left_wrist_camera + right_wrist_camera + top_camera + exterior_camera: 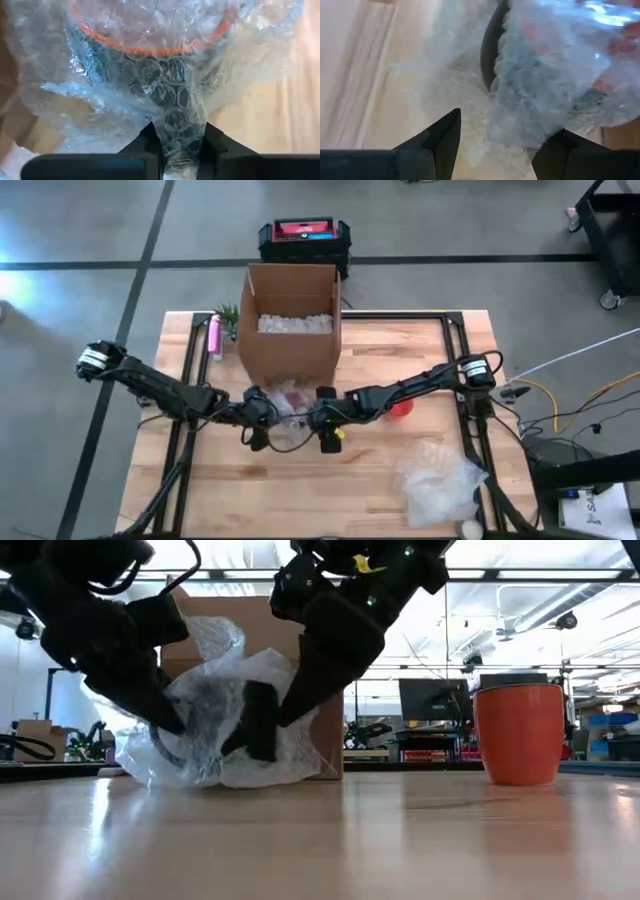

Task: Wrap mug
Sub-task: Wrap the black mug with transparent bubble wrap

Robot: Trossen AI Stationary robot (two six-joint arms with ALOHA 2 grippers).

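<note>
Mug [150, 25] sits in bubble wrap [288, 420] at table [400, 500] centre, 6 o'clock of box [290, 320]. L gripper [177, 145] clenched on wrap; R gripper [502, 145] released at 3 o'clock. We'd keep L tension, R folds loose flap over w/o tipping mug.

The bubble-wrapped mug [287, 408] lies on the table [400, 500] just before the cardboard box [290, 320], between the left gripper [258, 420] and right gripper [322, 423]. A second mug [402, 407] stands right of them.
</note>
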